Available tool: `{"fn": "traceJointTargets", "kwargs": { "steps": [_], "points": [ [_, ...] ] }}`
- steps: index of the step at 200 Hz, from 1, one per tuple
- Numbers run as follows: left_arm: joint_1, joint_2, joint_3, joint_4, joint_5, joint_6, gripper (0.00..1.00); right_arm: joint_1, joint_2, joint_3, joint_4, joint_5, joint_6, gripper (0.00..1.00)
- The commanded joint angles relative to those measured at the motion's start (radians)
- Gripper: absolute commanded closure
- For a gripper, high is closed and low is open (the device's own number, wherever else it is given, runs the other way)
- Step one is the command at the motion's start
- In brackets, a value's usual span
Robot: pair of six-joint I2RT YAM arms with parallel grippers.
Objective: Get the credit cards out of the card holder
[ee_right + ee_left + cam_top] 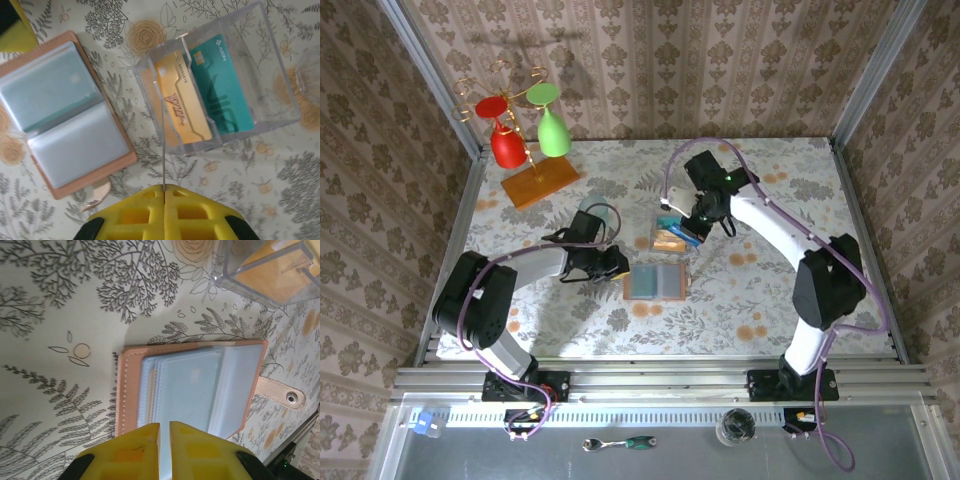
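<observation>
The card holder (655, 281) lies open on the table, brown border round grey-blue pockets (60, 115). My left gripper (164, 424) hovers over its near edge (131, 390), jaws a narrow slit apart with nothing seen between them; in the top view the left gripper (618, 265) sits at the holder's left side. My right gripper (164, 186) is shut on a thin credit card (163, 150) seen edge-on, its far end at the clear plastic box (270, 60). An orange-tan card (177, 107) and a teal card (220, 85) lie in that box. From above, the right gripper (692, 232) is over the box (670, 236).
A rack with a red glass (507, 145) and a green glass (553, 130) stands on an orange wooden base (540, 185) at the back left. The holder's snap tab (282, 395) sticks out sideways. Metal rails border the table.
</observation>
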State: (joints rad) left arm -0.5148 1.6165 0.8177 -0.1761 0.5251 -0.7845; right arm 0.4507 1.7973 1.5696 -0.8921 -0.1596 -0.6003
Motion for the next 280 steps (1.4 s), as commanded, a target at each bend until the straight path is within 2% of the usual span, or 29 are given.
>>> {"fn": "traceJointTargets", "kwargs": {
  "steps": [1, 65, 121, 139, 280],
  "points": [
    [0.018, -0.029, -0.021, -0.014, -0.007, 0.021, 0.87, -0.018, 0.076, 0.118, -0.124, 0.032, -0.139, 1.0],
    [0.052, -0.057, -0.035, -0.027, -0.003, 0.024, 0.87, -0.065, 0.306, 0.472, -0.276, -0.025, -0.218, 1.0],
    [0.052, -0.06, -0.04, -0.026, -0.001, 0.019, 0.87, -0.071, 0.451, 0.669, -0.344, -0.055, -0.247, 1.0],
    [0.082, -0.06, -0.043, -0.025, 0.0, 0.018, 0.87, -0.071, 0.48, 0.7, -0.352, -0.059, -0.252, 1.0],
    [0.096, -0.08, -0.069, -0.016, 0.001, 0.01, 0.87, -0.07, 0.547, 0.758, -0.341, -0.074, -0.275, 1.0]
  ]
}}
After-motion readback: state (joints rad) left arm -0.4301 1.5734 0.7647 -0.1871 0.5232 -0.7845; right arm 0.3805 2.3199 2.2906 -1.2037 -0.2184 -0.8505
